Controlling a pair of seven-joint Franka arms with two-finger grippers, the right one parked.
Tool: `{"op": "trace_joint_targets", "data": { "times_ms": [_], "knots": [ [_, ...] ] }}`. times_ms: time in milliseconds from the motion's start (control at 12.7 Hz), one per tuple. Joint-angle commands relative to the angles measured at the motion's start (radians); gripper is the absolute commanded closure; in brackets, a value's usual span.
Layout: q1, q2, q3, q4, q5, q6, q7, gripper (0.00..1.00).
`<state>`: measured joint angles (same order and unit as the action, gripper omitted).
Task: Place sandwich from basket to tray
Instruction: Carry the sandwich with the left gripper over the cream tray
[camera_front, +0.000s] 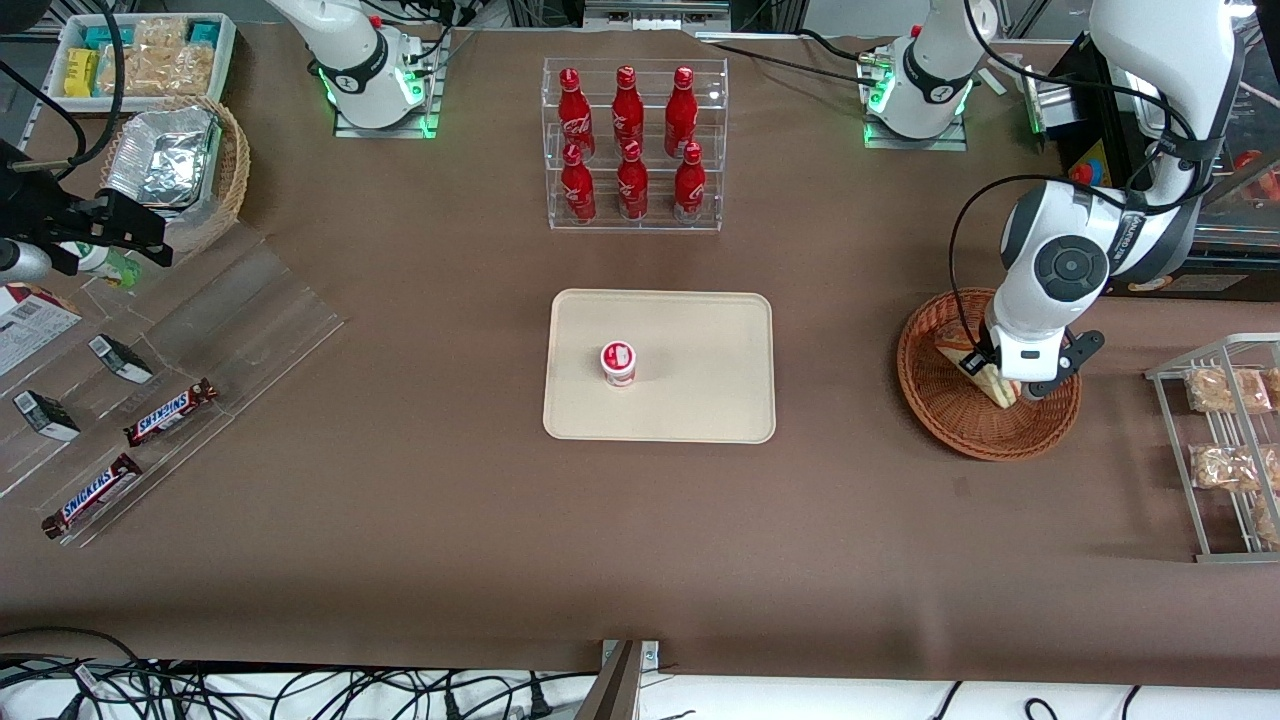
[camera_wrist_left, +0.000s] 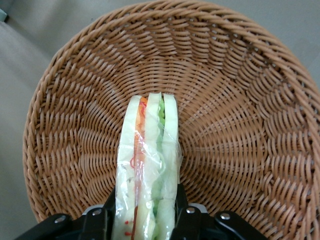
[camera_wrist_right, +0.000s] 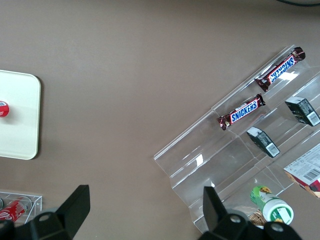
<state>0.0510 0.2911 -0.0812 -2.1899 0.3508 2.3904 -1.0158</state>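
Front view: left arm's gripper (camera_front: 1012, 385) is down inside the round reddish-brown woven wicker basket (camera_front: 940, 410) at right of frame, fingers closed on the plastic-wrapped triangular wedge sandwich (camera_front: 985, 375), which is inside the basket; can't tell whether it's touching the basket floor. Flat rectangular cream-beige tray (camera_front: 700, 400) with rounded corners sits at frame centre, well apart from the basket, with a small red-and-white lidded cup (camera_front: 618, 362) standing on it. Above the tray in frame: clear acrylic rack (camera_front: 634, 215) holding six red cola bottles (camera_front: 627, 100). Upper left: white bin of snack packs (camera_front: 145, 50) and a tan wicker basket with foil packs (camera_front: 175, 165). Lower left: clear acrylic display steps (camera_front: 240, 320) with two Snickers bars (camera_front: 170, 412) and small dark boxes (camera_front: 120, 358). Right edge: wire rack with bagged golden snacks (camera_front: 1225, 465). All on the brown surface (camera_front: 400, 540). Left wrist view: sandwich (camera_wrist_left: 150, 165) stands on edge between the black fingers (camera_wrist_left: 182, 200), pale bread layers with green and orange-red filling facing the camera, wrap crinkled; fingers press both bread faces. Basket (camera_wrist_left: 240, 100) weave fills the frame around it, pale surface visible outside the rim. Right wrist view: tray corner (camera_wrist_right: 20, 120) with the cup's edge (camera_wrist_right: 4, 108) at left edge of frame, acrylic steps (camera_wrist_right: 215, 155) with both Snickers bars (camera_wrist_right: 241, 112) at right, a green-capped bottle (camera_wrist_right: 272, 205) at lower right.
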Motion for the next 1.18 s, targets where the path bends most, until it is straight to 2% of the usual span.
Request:
{"op": "trace_joint_targets", "data": {
  "times_ms": [0,316,553,632,789,1105],
  "knots": [
    [-0.005,-0.003,-0.012,0.08,0.03,-0.098,-0.012,0.54],
    [-0.011,-0.003,-0.095,0.293,0.01,-0.417,0.15,0.54],
    [-0.011,-0.004,-0.195,0.413,0.008,-0.562,0.27,0.54],
    [-0.011,-0.004,-0.228,0.445,-0.001,-0.585,0.285,0.54],
    [-0.017,-0.004,-0.287,0.472,-0.064,-0.588,0.319,0.54],
    [-0.063,0.068,-0.443,0.489,-0.072,-0.509,0.277,0.54]
  ]
}}
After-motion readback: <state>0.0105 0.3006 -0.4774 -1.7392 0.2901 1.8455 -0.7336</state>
